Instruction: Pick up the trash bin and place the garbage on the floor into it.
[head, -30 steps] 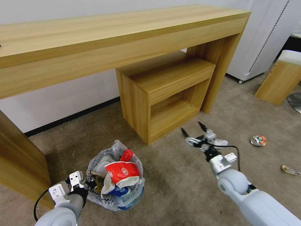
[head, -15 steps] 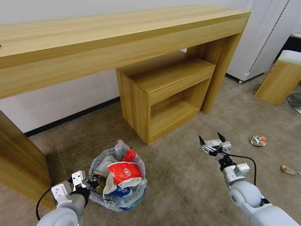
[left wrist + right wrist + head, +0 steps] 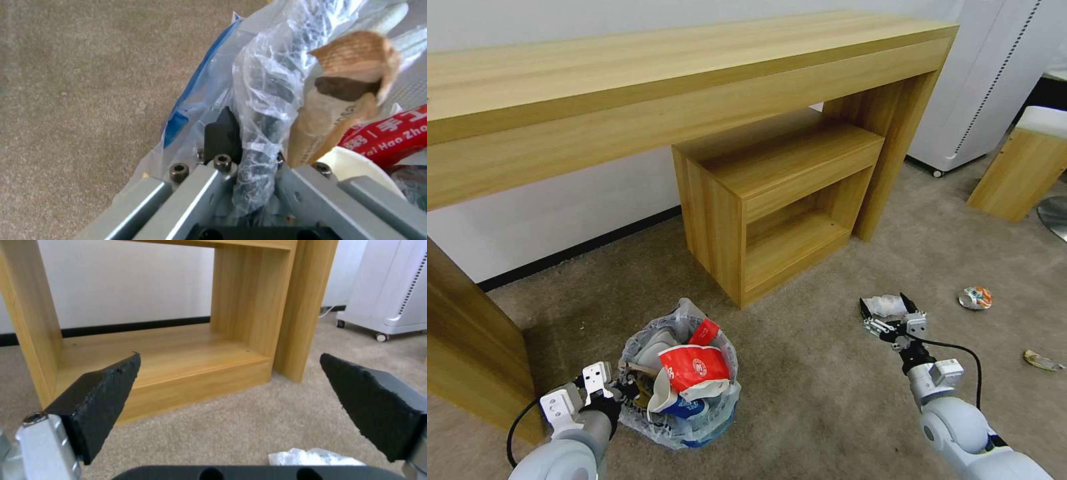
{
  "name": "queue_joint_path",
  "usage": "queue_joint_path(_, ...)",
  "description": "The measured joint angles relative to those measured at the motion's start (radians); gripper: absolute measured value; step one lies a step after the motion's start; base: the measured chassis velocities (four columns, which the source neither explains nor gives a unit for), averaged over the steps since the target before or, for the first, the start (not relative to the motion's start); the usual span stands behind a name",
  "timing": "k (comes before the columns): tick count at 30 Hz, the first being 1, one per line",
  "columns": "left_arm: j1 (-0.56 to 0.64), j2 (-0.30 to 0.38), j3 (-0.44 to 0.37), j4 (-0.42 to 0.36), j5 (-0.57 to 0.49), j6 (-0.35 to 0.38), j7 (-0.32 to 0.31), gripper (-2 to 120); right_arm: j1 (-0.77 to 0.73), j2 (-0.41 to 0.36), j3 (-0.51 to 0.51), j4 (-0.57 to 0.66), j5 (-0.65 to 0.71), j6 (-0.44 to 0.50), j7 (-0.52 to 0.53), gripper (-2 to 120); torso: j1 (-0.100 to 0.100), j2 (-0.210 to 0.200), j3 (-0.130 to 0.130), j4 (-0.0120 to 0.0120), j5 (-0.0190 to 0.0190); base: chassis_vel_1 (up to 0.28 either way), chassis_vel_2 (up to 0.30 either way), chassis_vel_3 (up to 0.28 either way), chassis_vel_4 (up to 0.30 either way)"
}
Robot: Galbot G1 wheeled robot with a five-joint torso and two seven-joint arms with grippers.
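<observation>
Left hand (image 3: 622, 389) clamps trash bin (image 3: 684, 427) rim; right hand (image 3: 884, 308) spread above white tissue (image 3: 884, 305).

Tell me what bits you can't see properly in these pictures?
- Trash bin: in the head view its black wall is wrapped by the crinkly bag, and the heaped litter hides what lies at the bottom.
- White crumpled scrap: the open right pincer partly covers it in the head view; the right wrist view cuts it at the edge, so what it is stays unclear.
- Left pincer: shut on the bin's rim; bag plastic veils the fingertips.
</observation>
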Motion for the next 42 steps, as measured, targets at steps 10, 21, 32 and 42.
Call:
queue_joint_path(10,-0.004,0.001,0.000,0.008,-0.002,0.000,0.002,0,-0.001,0.004,0.000,-0.003,-0.005,0.000,0.001,100,0.000,0.000,0.000,0.0000,0.0000,0.000,0.000,0.000,0.000)
queue_joint_path(21,-0.002,-0.001,-0.001,0.008,0.000,0.002,0.003,0,-0.001,0.012,0.001,-0.007,-0.010,0.004,-0.002,100,0.000,0.000,0.000,0.0000,0.0000,0.000,0.000,0.000,0.000)
queue_joint_path(32,0.002,-0.005,0.000,0.006,0.005,0.002,0.003,0,-0.004,0.018,0.004,-0.012,-0.016,0.010,-0.002,100,0.000,0.000,0.000,0.0000,0.0000,0.000,0.000,0.000,0.000)
queue_joint_path(42,0.002,-0.005,-0.002,0.004,0.008,0.004,0.004,0,0.001,0.025,-0.011,-0.015,-0.018,0.014,0.000,100,0.000,0.000,0.000,0.0000,-0.0001,-0.010,-0.015,-0.012,-0.008)
